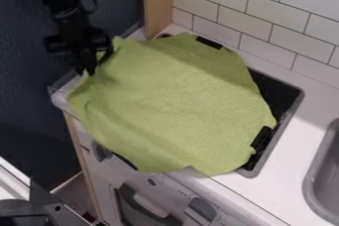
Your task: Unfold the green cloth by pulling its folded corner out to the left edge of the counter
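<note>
The black gripper (90,64) hangs at the upper left, at the left edge of a green cloth (175,101). It meets or overlaps the cloth's edge there; whether it holds the fabric is unclear. The cloth lies spread out, with soft folds near the gripper, over a black basin with a grey rim (289,113). Most of the basin is hidden under it. One black piece (209,42) shows at the cloth's top edge and another black piece (262,138) at its lower right edge.
Around the basin runs a white counter (265,190), with a grey sink (324,180) at the right edge. White wall tiles (265,17) and a wooden post (157,4) stand behind. Below the counter's front is a toy oven front (142,205).
</note>
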Robot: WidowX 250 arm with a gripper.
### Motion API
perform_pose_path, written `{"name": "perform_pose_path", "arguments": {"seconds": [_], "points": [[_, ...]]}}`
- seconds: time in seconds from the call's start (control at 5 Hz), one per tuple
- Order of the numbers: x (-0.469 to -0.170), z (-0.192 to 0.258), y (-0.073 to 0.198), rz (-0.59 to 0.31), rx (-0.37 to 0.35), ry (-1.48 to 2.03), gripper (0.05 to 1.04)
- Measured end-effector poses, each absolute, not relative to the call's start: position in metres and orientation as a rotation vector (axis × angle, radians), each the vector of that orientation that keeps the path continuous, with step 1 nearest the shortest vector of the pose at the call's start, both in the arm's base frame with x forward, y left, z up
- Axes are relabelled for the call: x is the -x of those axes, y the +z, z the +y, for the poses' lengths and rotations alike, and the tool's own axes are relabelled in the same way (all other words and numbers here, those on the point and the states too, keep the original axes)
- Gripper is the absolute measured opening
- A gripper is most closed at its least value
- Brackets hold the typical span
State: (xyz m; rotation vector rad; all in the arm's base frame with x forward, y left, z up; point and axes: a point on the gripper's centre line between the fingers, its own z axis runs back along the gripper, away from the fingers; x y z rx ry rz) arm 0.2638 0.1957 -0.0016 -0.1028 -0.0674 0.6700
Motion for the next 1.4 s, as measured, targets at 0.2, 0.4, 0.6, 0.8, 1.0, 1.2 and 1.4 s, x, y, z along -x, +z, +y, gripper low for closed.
{"name": "perform_pose_path", "arguments": {"seconds": [0.2, 0.4, 0.6, 0.8, 1.0, 1.2, 1.4], "points": [[-0.259, 0.202, 0.002, -0.076, 0.042, 0.675, 0.469], [-0.252, 0.205, 0.02, -0.123, -0.038, 0.7, 0.795], [-0.248, 0.207, 0.033, -0.144, -0.103, 0.71, 1.005], [-0.245, 0.202, 0.048, -0.14, -0.149, 0.696, 1.003], [-0.255, 0.181, 0.063, -0.068, -0.118, 0.666, 1.001], [-0.281, 0.138, 0.067, -0.068, -0.102, 0.586, 1.0], [-0.298, 0.1, 0.068, -0.081, -0.033, 0.512, 1.001]]}}
